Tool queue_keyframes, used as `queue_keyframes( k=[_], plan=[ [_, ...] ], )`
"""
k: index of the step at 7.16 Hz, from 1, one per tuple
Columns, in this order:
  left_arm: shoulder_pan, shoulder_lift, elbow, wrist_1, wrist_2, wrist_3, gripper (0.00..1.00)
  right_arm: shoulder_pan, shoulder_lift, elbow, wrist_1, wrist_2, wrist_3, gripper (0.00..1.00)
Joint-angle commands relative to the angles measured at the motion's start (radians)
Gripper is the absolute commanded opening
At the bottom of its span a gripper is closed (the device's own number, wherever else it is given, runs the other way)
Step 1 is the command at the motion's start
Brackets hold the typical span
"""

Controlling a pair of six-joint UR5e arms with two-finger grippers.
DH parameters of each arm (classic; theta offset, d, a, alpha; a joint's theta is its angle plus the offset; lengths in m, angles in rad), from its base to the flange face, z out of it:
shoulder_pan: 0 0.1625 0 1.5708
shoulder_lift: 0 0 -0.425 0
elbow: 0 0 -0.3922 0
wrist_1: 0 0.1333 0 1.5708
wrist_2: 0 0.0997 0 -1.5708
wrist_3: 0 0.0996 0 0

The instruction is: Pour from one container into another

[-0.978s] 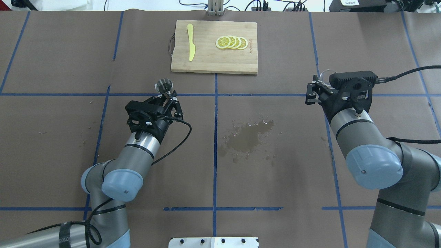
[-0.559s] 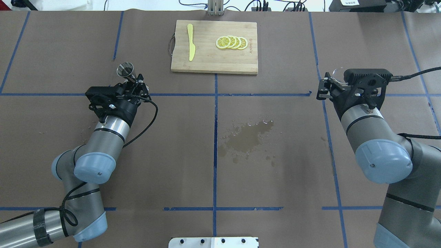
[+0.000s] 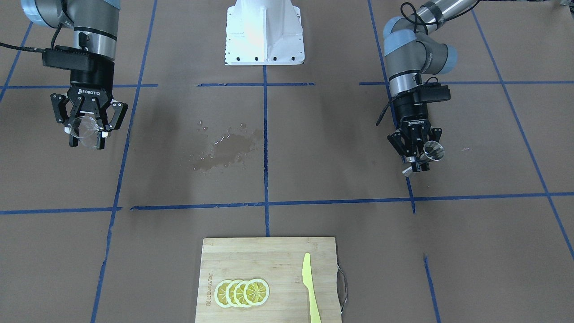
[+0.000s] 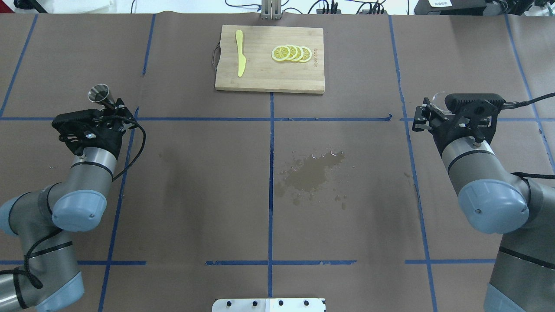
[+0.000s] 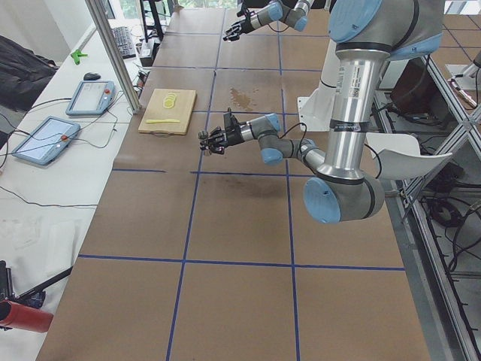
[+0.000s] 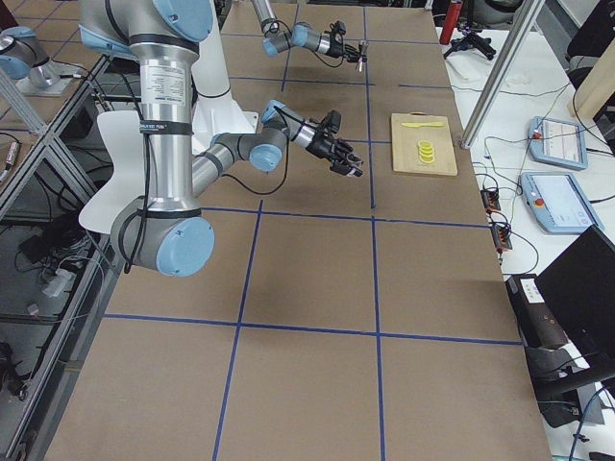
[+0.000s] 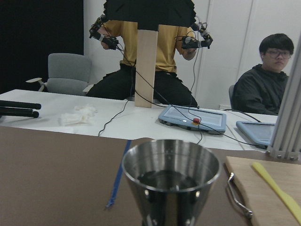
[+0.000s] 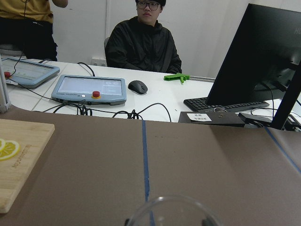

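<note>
Left gripper (image 3: 418, 158) fingers clamp steel jigger (image 3: 433, 150) at narrow waist, mouth up in left wrist view, over left side of table (image 3: 332, 134) near blue tape (image 4: 173, 118) line. Right gripper (image 3: 89, 134) fingers grasp clear glass cup (image 3: 83, 127) by its sides over table's right side, well apart from jigger. Between arms, wet patch (image 3: 226, 148) darkens brown paper. At table's far edge from robot, wooden cutting board (image 3: 269, 255) carries fanned lemon slices (image 3: 242, 292) and yellow knife (image 3: 309, 287).
</note>
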Motion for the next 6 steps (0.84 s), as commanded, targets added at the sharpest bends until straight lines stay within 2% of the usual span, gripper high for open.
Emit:
queue_keyframes(
  k=[1, 2, 4, 5, 6],
  plan=[
    [0.002, 0.05, -0.113, 0.415, -0.028, -0.346, 0.0, -0.001, -0.025, -0.005, 0.0, -0.001, 0.002, 0.0],
    [0.004, 0.044, -0.109, 0.479, -0.051, -0.438, 0.0, -0.001, -0.05, -0.013, 0.006, -0.003, 0.052, 0.0],
    [0.01, 0.043, -0.061, 0.484, -0.048, -0.494, 0.0, -0.009, -0.096, -0.015, 0.02, -0.032, 0.159, 0.0],
    [0.015, 0.039, -0.047, 0.518, -0.043, -0.524, 0.0, -0.02, -0.129, -0.025, 0.072, -0.033, 0.196, 0.0],
    [0.019, 0.021, -0.049, 0.614, -0.043, -0.575, 0.0, -0.027, -0.162, -0.036, 0.131, -0.035, 0.203, 0.0]
  ],
)
